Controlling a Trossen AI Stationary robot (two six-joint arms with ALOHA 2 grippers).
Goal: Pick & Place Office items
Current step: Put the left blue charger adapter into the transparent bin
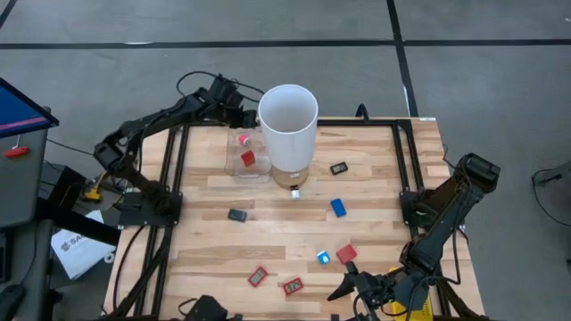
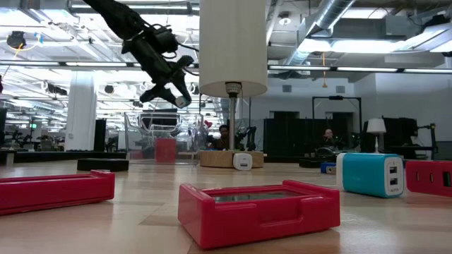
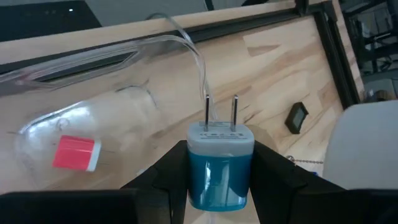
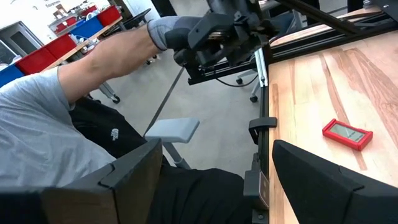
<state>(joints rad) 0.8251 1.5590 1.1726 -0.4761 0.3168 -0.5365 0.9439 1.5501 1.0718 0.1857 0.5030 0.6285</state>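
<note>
Blue plug block point(image 3: 220, 167) is sitting tight between the two dark fingers of the left end effector point(image 3: 217, 177), with its two metal prongs sticking out. It is looking small, light and hard, with smooth sides that could slip, so squeezing its flat sides, away from the prongs, is probably the best hold. The left end effector point(image 1: 239, 114) is hanging beside the tall white cylinder point(image 1: 287, 125), above a clear box point(image 1: 248, 155) that is holding a red piece point(image 1: 248, 158). Other office items are lying on the tabletop point(image 1: 375, 223) on the nearer side of the cylinder, like a flat red one point(image 2: 258, 209). The right end effector point(image 1: 350, 287) is waiting far from the cylinder at the tabletop's edge, fingers apart, gripping nothing.
</note>
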